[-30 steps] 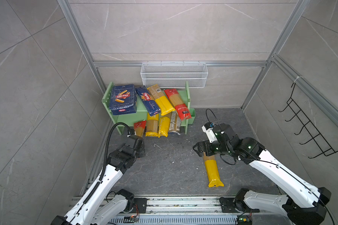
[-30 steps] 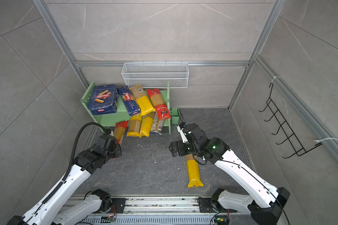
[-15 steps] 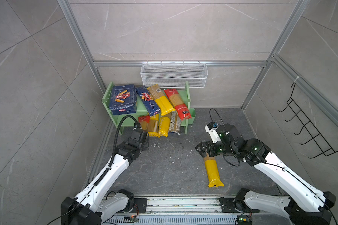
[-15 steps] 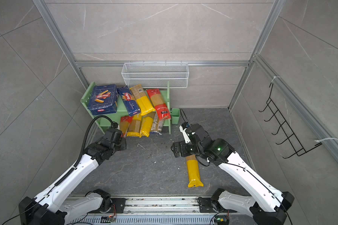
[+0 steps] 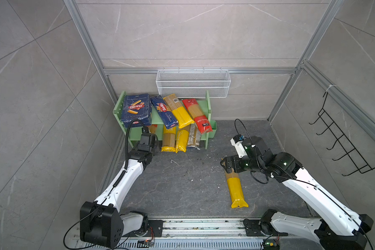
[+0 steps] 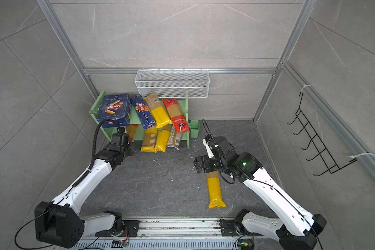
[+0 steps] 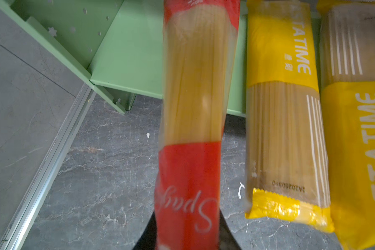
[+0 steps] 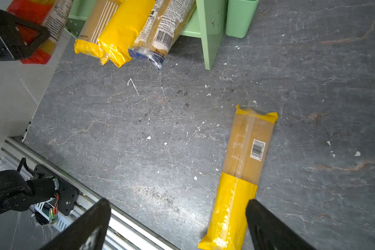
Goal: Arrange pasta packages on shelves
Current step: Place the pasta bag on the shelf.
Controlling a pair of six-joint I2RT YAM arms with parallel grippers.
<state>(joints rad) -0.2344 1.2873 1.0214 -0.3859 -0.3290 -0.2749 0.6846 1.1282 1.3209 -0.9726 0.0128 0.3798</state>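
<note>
My left gripper (image 7: 186, 236) is shut on a clear spaghetti bag with red ends (image 7: 193, 86). The bag's far end reaches onto the left part of the lower board of the pale green shelves (image 5: 207, 104). Beside it on that board lie several more bags, two of them yellow PASTATIME ones (image 7: 281, 121). On the top board lie a blue Barilla box (image 5: 135, 107), a blue spaghetti pack (image 5: 164, 112), a yellow bag (image 5: 179, 112) and a red bag (image 5: 196, 114). My right gripper (image 8: 177, 204) is open above one end of a yellow-ended bag (image 8: 245, 155) lying on the floor (image 5: 235, 188).
A white wire basket (image 5: 193, 83) hangs on the back wall above the shelves. A small green cup (image 5: 212, 129) sits on the shelf's right side. A black hook rack (image 5: 342, 138) is on the right wall. The metal rail (image 5: 193, 226) runs along the front edge.
My left arm has carried the red-ended bag forward further over the lower shelf board. My right gripper has drifted slightly right and stays open over the floor bag.
</note>
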